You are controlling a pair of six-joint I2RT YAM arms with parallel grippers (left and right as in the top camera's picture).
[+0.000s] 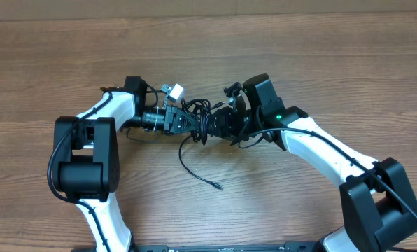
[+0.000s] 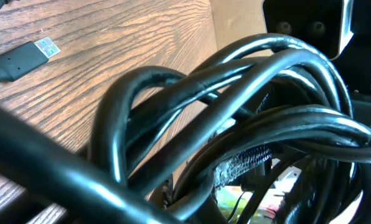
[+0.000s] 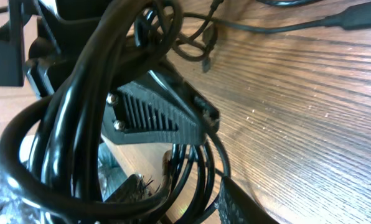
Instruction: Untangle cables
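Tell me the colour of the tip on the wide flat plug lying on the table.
Silvery, on a black body; the plug shows best in the left wrist view.

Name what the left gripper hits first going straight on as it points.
The tangled cables, right at the left gripper's tips; the right gripper sits just behind them, though depth is unclear.

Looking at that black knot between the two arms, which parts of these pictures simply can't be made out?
Overhead: the cables bunch over the left gripper and right gripper, hiding the fingertips; single cords are too thin to trace.
Left wrist: close loops fill the view, covering its fingers; the silvery plug has its cord cut off by the left edge.
Right wrist: loops hide whether its jaws hold anything.
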